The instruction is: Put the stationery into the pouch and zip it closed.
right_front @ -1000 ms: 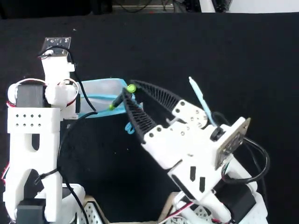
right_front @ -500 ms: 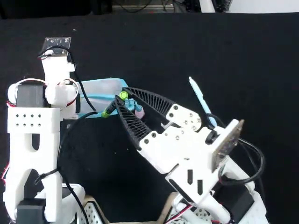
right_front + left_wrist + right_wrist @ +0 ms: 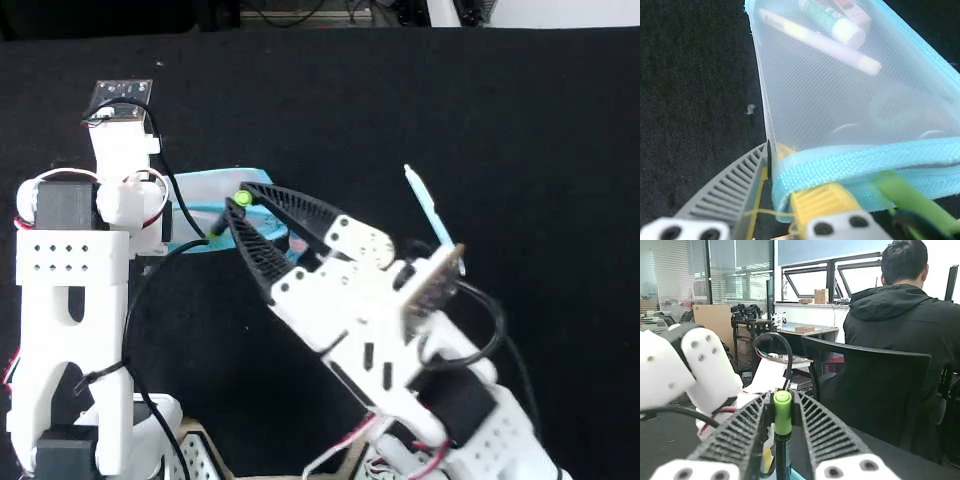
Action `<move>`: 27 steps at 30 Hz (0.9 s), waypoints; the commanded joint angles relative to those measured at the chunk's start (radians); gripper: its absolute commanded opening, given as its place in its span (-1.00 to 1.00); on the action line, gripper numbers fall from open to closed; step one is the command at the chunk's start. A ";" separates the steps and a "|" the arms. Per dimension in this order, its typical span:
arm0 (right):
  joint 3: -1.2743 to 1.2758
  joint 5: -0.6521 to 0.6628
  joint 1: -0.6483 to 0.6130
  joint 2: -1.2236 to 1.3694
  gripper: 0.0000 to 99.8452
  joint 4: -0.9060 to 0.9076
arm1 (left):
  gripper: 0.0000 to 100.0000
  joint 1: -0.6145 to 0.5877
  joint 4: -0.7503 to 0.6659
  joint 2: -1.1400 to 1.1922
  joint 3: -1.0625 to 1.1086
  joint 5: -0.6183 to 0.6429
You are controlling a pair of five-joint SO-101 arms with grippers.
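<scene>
The pouch [image 3: 840,100] is taken as the reference throughout. It is a translucent, pale-blue mesh case with a blue zip band [image 3: 865,160] along its mouth. It is held at one corner by the left end effector [image 3: 774,152], whose grey and yellow fingers are clamped on the fabric just beside the end of the band.

Three pieces of stationery can be seen through the mesh, already inside. A slim white pen [image 3: 815,41] lies at an angle. A thicker stick with a white cap [image 3: 837,17] and a pinkish block lie beside it, toward the far end of the pouch from the zip band.

A green-capped marker [image 3: 241,199] is gripped between the ribbed black fingers of the right end effector [image 3: 782,402], which is closed on it. In the high view the marker is held right at the mouth of the pouch. In the left wrist view its green body is seen lying across the zip band. How far its tip has gone inside cannot be told.

A light-blue pen [image 3: 427,208] lies on the black table [image 3: 400,100], well apart from the pouch, on the side away from the left arm.

The task is judged to be roughly halfway. Three items are stowed and a fourth is at the opening but not yet released. The blue pen is left to be fetched, and the zip has not yet been drawn shut.
</scene>
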 commanded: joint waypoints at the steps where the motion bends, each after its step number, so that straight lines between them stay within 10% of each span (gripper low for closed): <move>1: 0.068 -0.003 -0.006 -0.015 -0.98 -0.173 | -0.94 0.002 -0.005 0.011 0.015 0.012; 27: 0.611 0.003 0.028 -0.472 -0.98 -0.247 | -0.94 0.002 -0.005 0.011 0.016 0.012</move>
